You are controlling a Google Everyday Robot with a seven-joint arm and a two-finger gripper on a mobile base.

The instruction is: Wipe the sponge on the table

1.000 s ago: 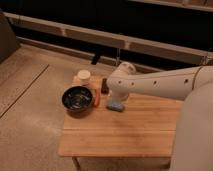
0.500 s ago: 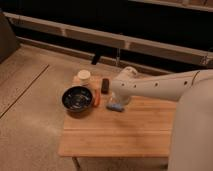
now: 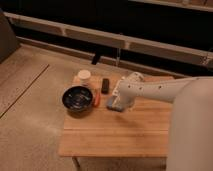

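Here my gripper [image 3: 120,101] sits low over the table [image 3: 125,135], just above the sponge [image 3: 113,105], which shows under its left edge. I cannot tell whether it is gripping. Just left lie a small orange object [image 3: 96,100] and a black bowl [image 3: 65,98].

The table [image 3: 115,135] is showing a light wood plank top, matt, with thin seams between the boards. The sponge [image 3: 111,106] is looking soft and dull, a blue-grey pad resting on the wood. Right over it the gripper [image 3: 119,103] is sitting low near the table's middle, at the end of the arm [image 3: 155,90], whose smooth white shell is looking like plastic with a faint sheen. The black bowl [image 3: 66,100] is catching the light glossily. The small black block [image 3: 105,85] is looking matt. The floor [image 3: 30,115] is appearing rough and speckled.
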